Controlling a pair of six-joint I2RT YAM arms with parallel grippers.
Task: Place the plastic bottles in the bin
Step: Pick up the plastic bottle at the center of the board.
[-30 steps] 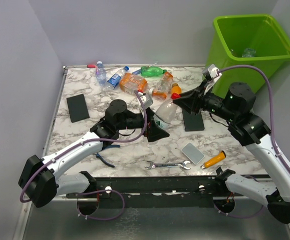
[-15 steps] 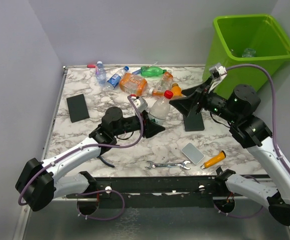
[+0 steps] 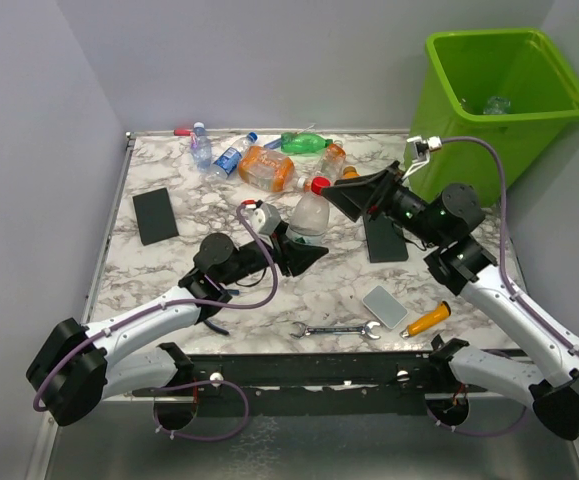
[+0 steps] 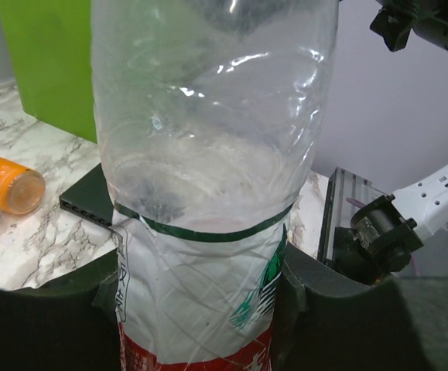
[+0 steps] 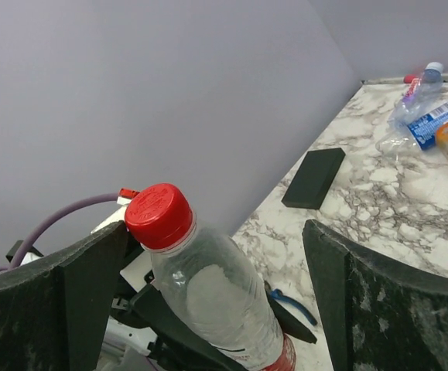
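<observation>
Handover done since a second ago. My right pincer (image 3: 333, 192), then clamped on bottle (image 3: 309, 214) near its neck, now spread wide, fingers either side of red cap (image 3: 319, 185), not touching. My left pincer (image 3: 307, 246), then open under bottle, now closed on its lower body. Bottle shifted left, stands more upright. Right arm reached further left; left arm drawn back.
</observation>
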